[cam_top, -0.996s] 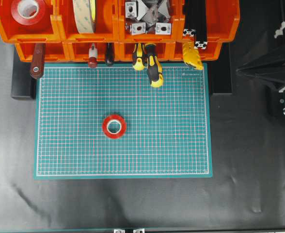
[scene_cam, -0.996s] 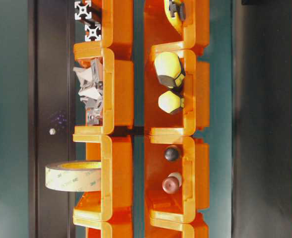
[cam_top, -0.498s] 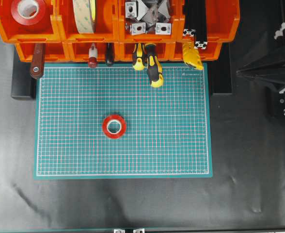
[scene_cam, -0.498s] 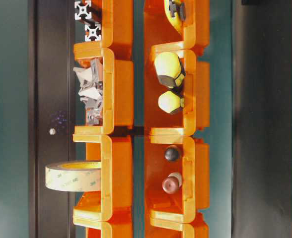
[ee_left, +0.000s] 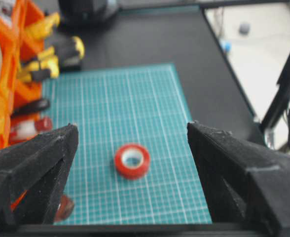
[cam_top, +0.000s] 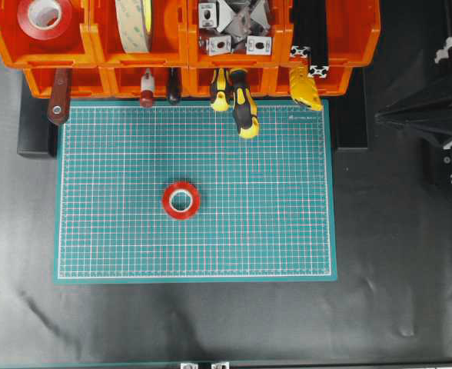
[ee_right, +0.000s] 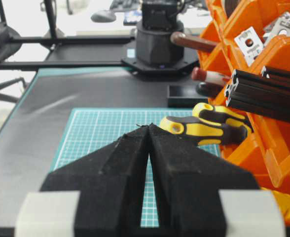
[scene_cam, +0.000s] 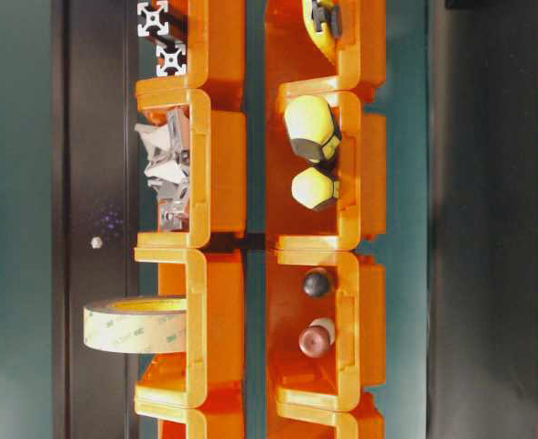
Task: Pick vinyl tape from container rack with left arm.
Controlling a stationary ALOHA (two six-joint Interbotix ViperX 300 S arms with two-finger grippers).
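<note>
Left end effector (ee_left: 130, 148) wide open, empty, facing small glossy red vinyl tape roll (ee_left: 132, 160)
Roll lies flat on green gridded cutting mat (ee_left: 150, 113), centred ahead between the jaws, not touching either

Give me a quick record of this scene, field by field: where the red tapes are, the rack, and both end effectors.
mat tape: red vinyl tape lying flat on the green mat, untouched
rack tape: second red roll in the container rack, top left bin
left end effector: open, empty, the mat tape in view between its fingers
right end effector: shut, empty
</note>
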